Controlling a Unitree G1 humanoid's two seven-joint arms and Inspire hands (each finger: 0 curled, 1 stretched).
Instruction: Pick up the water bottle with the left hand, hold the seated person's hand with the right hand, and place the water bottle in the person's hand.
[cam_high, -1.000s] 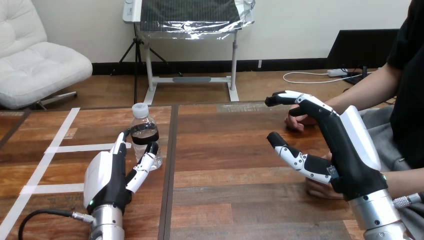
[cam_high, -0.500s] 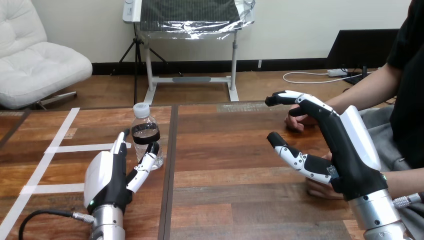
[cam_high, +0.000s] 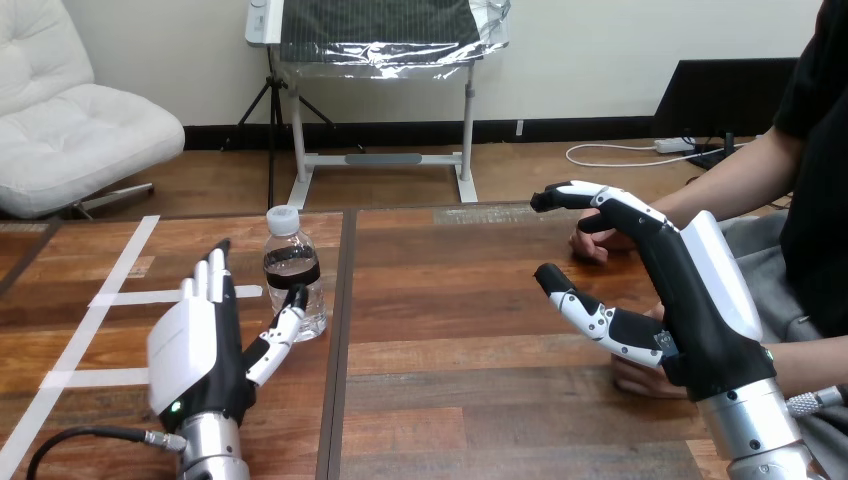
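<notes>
A clear water bottle (cam_high: 291, 270) with a white cap and a dark label stands upright on the wooden table (cam_high: 460, 290), left of the middle seam. My left hand (cam_high: 205, 345) is just left of it and nearer to me, open, fingers straight and raised, thumb reaching to the bottle's lower side. My right hand (cam_high: 670, 290) hovers open at the right, fingers curved to the left and thumb spread. The person's hand (cam_high: 598, 243) rests on the table's right edge beyond my right fingers, apart from them. Another of the person's hands (cam_high: 645, 377) lies under my right palm, mostly hidden.
White tape strips (cam_high: 120, 296) mark the table's left part. A dark seam (cam_high: 340, 330) runs down the table beside the bottle. The person's arm comes in from the right edge.
My left hand has drawn back from the bottle and its fingers have straightened and lifted to the left. The bottle, my right hand and the person's hands have stayed where they were.
</notes>
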